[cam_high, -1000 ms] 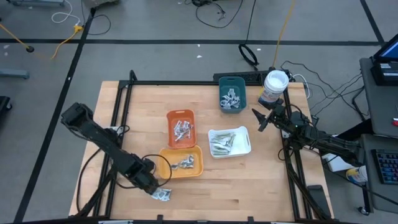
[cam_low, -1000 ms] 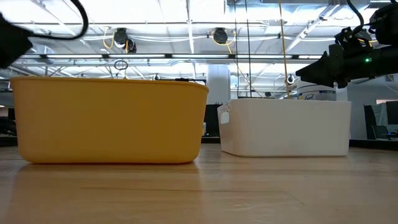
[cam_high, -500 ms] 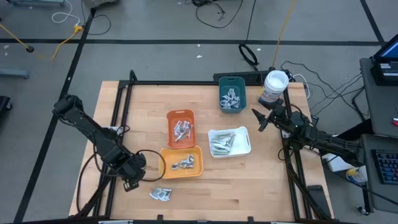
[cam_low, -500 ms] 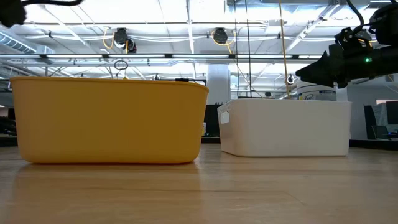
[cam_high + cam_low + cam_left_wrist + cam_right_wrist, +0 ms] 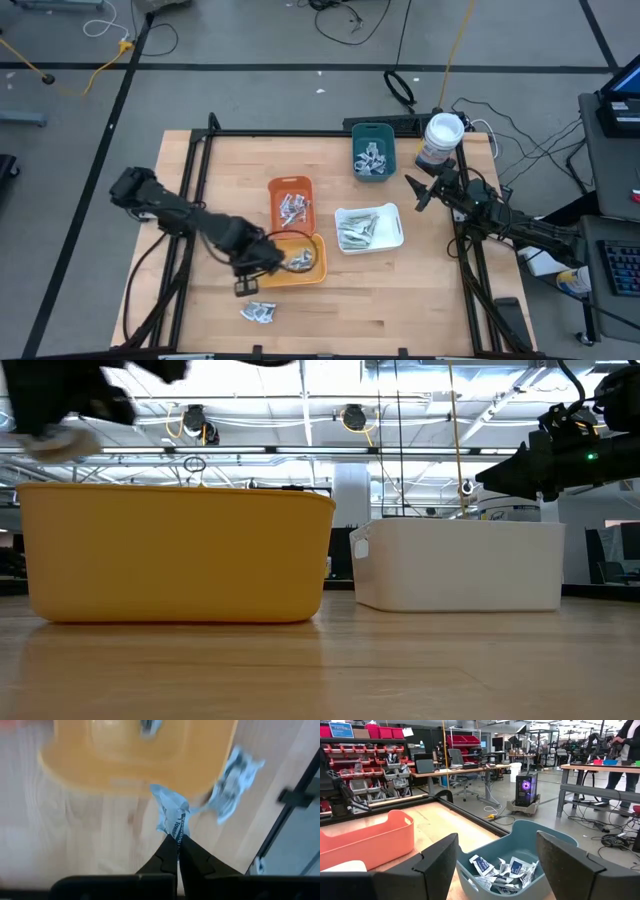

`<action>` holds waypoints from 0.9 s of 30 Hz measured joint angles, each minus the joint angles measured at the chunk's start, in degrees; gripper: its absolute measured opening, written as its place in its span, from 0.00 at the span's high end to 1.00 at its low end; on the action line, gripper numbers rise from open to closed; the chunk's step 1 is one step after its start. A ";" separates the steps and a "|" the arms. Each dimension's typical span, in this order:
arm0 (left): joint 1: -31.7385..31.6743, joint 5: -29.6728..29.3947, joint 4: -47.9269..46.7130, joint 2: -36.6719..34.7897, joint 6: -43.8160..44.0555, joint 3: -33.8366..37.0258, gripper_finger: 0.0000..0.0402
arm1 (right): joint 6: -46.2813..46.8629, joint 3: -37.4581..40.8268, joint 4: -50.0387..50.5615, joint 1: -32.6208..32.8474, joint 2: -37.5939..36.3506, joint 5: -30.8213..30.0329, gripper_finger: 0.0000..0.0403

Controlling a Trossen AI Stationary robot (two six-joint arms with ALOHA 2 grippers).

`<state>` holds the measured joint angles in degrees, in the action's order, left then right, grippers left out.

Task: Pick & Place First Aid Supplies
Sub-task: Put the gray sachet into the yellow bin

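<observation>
From above, the left gripper (image 5: 272, 262) hangs over the yellow tray (image 5: 318, 272), the right gripper (image 5: 417, 193) waiting spread by the teal tray (image 5: 373, 131). Its wrist view shows fingers pinched on a sachet (image 5: 171, 815) — long axis in line with them, pointing away. Best centre over the tray before releasing.

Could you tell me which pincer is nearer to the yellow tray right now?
Left. The left pincer hangs at the yellow tray's edge, shut on a packet. The right pincer waits open across the table, beside the teal tray.
</observation>
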<state>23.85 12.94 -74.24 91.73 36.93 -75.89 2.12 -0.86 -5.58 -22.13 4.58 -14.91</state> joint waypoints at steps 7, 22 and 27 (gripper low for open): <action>-5.99 -0.95 -0.26 8.51 -6.80 -9.78 1.00 | -0.01 0.00 0.00 -0.02 -0.01 0.00 0.35; -10.90 -2.48 4.24 19.01 -8.50 -12.53 0.88 | 0.01 0.02 0.00 -0.02 0.00 -0.01 0.35; -10.72 -2.40 4.17 18.99 -8.98 -12.53 0.67 | -0.01 0.01 0.00 -0.01 -0.01 -0.01 0.35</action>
<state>13.13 10.54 -70.07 110.72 27.94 -88.42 2.11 -0.85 -5.58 -22.14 4.57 -14.92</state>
